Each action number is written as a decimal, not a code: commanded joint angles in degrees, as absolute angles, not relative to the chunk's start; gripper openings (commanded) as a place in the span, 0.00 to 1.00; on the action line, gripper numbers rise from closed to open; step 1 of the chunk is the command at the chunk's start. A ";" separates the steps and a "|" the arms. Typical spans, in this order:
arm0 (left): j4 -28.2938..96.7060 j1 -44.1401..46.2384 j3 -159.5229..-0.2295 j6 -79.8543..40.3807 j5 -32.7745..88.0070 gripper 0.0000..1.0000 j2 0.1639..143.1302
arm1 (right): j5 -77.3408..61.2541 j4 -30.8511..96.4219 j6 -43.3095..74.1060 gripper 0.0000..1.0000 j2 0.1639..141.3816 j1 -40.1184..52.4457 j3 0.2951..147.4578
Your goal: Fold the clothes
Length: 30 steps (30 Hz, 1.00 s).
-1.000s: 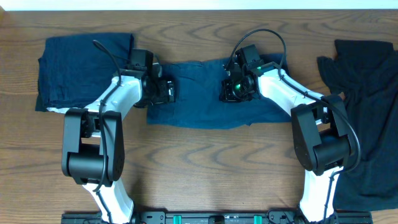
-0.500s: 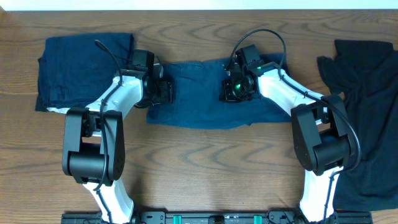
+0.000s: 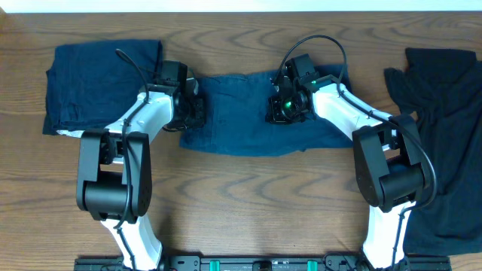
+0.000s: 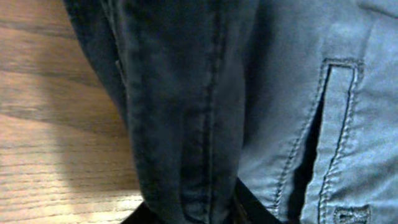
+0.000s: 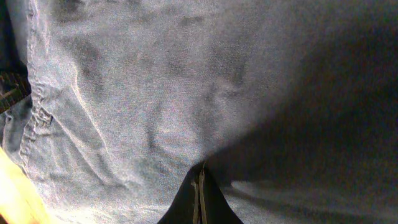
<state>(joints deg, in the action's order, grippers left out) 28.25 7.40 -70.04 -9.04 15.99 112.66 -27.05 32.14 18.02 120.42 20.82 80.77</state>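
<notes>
Navy denim garment (image 3: 245, 124) lies spread across the upper middle of the wooden counter (image 3: 248, 196). A folded navy garment (image 3: 98, 86) sits at upper left and a black garment (image 3: 444, 128) is heaped along the right edge, the folded one only a narrow gap from the denim one.

The left gripper (image 3: 197, 111) is at the denim's left edge. In the left wrist view its fingers (image 4: 252, 205) close on a raised, seamed fold of the denim garment (image 4: 186, 106), apparently grasping it, though only the fingertips show. A stitched pocket slit (image 4: 339, 118) lies just right of the fold.

The right gripper (image 3: 282, 109) is on the cloth's upper middle. In its wrist view the right gripper (image 5: 200, 186) is clenched, its tips against the denim garment (image 5: 155, 93); I cannot tell whether it pinches any cloth.
</notes>
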 commanded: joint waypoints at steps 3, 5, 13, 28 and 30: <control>29.28 7.86 -68.69 -8.78 16.93 0.06 115.42 | -27.70 32.18 18.87 0.01 120.88 21.08 80.42; 29.26 7.86 -68.71 -8.75 16.93 0.06 115.42 | -27.70 32.18 18.85 0.01 120.88 21.06 80.42; 33.71 7.86 -73.19 -8.75 16.86 0.06 113.93 | -29.65 30.68 18.81 0.01 120.73 20.82 80.49; 48.27 8.40 -89.06 -8.58 13.47 0.06 110.45 | -37.87 30.00 19.73 0.01 120.22 17.10 80.62; 49.65 8.62 -91.39 -8.58 12.99 0.06 110.43 | -38.89 30.04 19.73 0.01 120.22 17.10 80.62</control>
